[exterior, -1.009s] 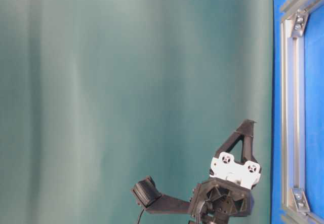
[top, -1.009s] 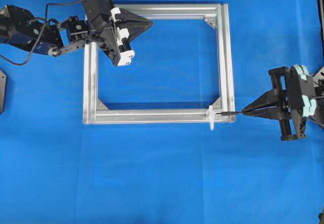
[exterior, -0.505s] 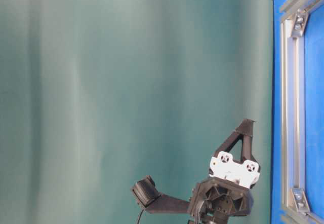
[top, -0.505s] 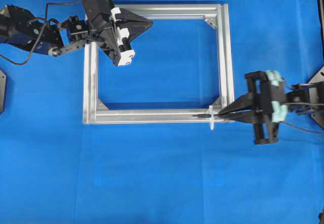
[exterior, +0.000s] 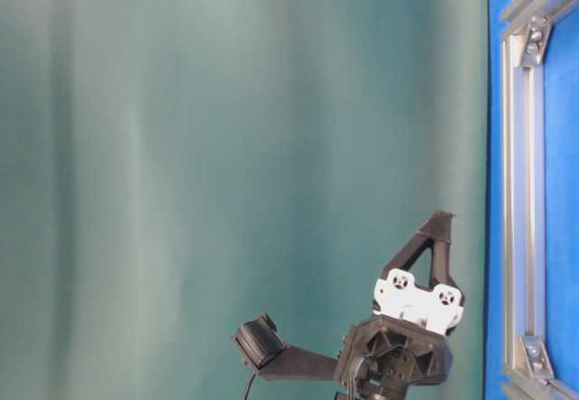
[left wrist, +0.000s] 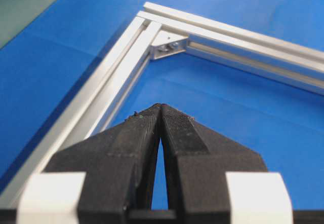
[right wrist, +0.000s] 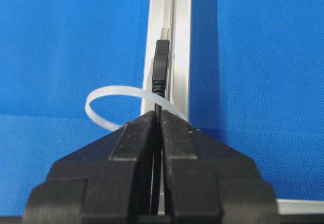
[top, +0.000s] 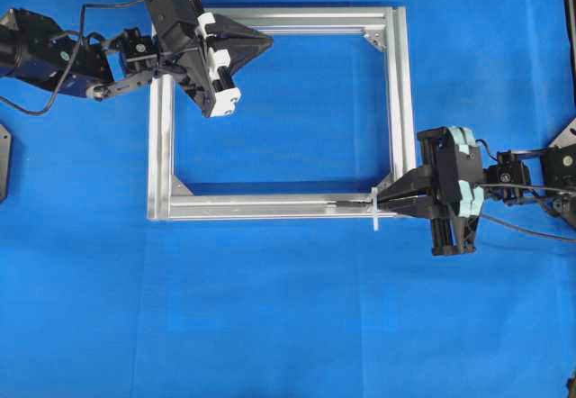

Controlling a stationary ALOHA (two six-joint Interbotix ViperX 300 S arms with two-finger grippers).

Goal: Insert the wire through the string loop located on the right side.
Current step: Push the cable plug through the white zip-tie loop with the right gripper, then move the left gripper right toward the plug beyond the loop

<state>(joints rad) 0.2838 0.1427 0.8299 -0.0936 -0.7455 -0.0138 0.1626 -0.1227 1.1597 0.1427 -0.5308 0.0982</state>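
My right gripper (top: 383,205) (right wrist: 158,114) is shut on the thin black wire (right wrist: 160,64). It sits at the near right corner of the silver frame (top: 270,206) (right wrist: 181,41). The white string loop (top: 375,212) (right wrist: 109,93) arcs just ahead of its fingertips (right wrist: 136,133). The wire's dark plug with a silvery tip (top: 347,205) reaches beyond the loop's band and lies along the frame rail. My left gripper (top: 268,42) (left wrist: 160,106) (exterior: 443,218) is shut on nothing. It hovers over the frame's far left corner.
The frame (left wrist: 116,67) (exterior: 521,192) lies flat on a blue cloth, with grey corner brackets (top: 385,183) inside its corners. A trailing cable (top: 531,227) runs off from the right arm. A dark object (top: 3,159) sits at the left edge.
My right gripper has moved left toward the frame with the wire. The plug went from just right of the loop to past it along the rail. The left arm has stayed still.
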